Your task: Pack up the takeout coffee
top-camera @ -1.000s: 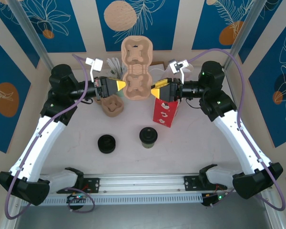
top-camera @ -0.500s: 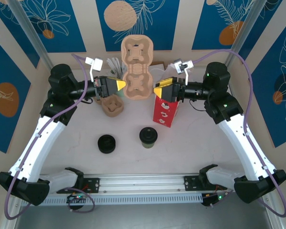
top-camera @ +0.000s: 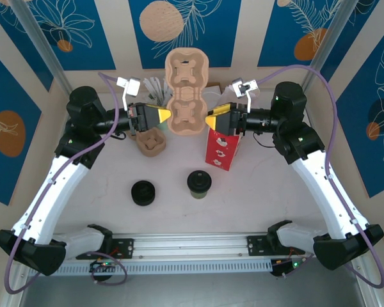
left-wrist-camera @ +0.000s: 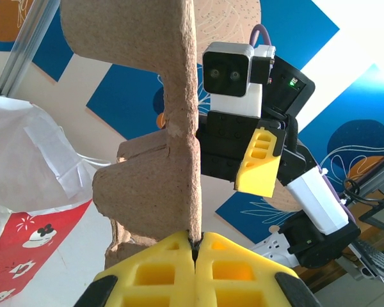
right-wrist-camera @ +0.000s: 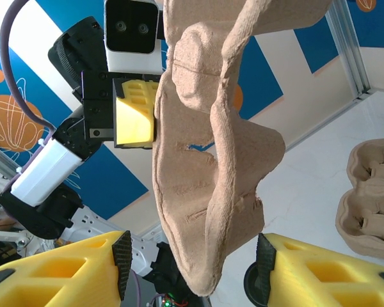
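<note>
Holds a moulded pulp cup carrier [top-camera: 185, 96] upright in the air at 12 o'clock of the table [top-camera: 262, 192], well clear of the surface. Pinches its 9 o'clock edge in the left gripper [top-camera: 169, 116], with the yellow fingers [left-wrist-camera: 166, 252] pressed together on the thin cardboard rim in the left wrist view, nothing between them but the cardboard. Poses the right gripper [top-camera: 207, 119] at the carrier's 3 o'clock edge with its jaws wide apart; in the right wrist view has the brown shell hanging down between the two black-padded fingers [right-wrist-camera: 96, 246], touching neither as far as can be made out. Has the takeout coffee [top-camera: 199, 183], a small dark cup under a round black lid, standing upright on the table at 6 o'clock of the carrier, free of both grippers and well apart from them. Stands the red-and-white bag [top-camera: 221, 150] at 1 o'clock of the coffee, near it but not touching, directly beneath the right gripper. Sets a low stack of black lids [top-camera: 143, 192] at 9 o'clock of the coffee, apart from it, and a second pulp carrier [top-camera: 152, 142] flat on the table at 12 o'clock of those lids, just under the left gripper. Catches a crumpled white plastic bag [left-wrist-camera: 32, 147] at 9 o'clock of the left wrist view, with the red bag's printed side at 8 o'clock below it
</note>
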You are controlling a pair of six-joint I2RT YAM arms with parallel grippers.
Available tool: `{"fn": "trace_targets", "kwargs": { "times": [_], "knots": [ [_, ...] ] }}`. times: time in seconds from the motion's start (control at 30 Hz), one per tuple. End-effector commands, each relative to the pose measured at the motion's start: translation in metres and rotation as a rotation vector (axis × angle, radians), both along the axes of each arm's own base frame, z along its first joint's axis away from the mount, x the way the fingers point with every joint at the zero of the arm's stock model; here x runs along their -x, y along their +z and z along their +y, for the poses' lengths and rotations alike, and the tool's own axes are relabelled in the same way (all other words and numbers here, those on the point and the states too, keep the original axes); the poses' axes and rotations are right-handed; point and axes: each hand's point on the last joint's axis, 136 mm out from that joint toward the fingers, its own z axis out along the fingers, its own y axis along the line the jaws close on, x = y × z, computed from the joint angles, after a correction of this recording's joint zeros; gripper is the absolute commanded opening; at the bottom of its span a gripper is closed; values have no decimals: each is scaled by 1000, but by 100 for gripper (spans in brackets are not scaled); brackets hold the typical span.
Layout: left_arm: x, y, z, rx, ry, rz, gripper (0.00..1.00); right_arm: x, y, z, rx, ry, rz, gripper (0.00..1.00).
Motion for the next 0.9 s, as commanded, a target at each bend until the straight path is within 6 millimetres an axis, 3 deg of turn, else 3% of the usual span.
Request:
{"fn": "trace_targets", "kwargs": {
  "times": [0.0,0.2,0.37,0.57,0.8,0.87],
  "knots": [
    [18,27,0,41,-40,-84,1,5,10,0,-7,13,-32,57],
    [18,27,-1,41,-42,-84,1,9,14,1,-16,33,-43,53],
    [18,27,-2,41,-44,-83,1,12,14,3,-21,57,-49,37],
    [17,24,-5,38,-51,-70,0,15,16,6,-27,83,-47,26],
    [16,21,-7,35,-47,-68,0,16,16,6,-26,85,-48,1],
    [14,20,-6,29,-36,-70,2,15,15,5,-22,72,-44,0]
  ]
}}
